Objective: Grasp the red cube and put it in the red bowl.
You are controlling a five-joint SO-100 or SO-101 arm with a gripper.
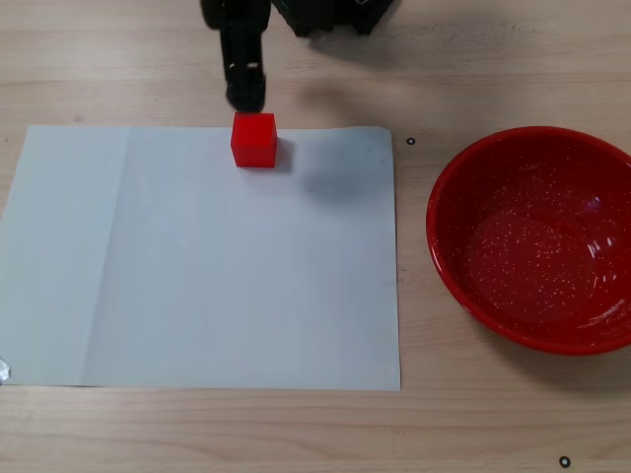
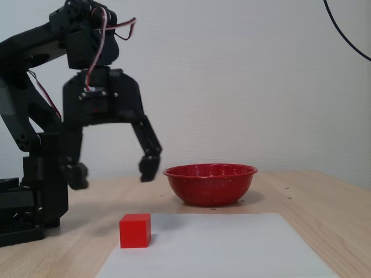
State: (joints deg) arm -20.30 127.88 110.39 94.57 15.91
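1. My black two-finger gripper [image 2: 110,171] hangs spread wide, holding nothing, raised above the table. The small matte red cube with sharp edges [image 2: 135,230] lies below the gap.
2. In a fixed view the cube [image 1: 254,139] rests on the white paper sheet's [image 1: 207,266] top edge, just beside one black finger [image 1: 245,74] (so I judge a drop should straddle it).
3. The large glossy red bowl with white speckles [image 1: 537,236] sits well apart, right of the paper.

Bright even light, soft shadows, sharp
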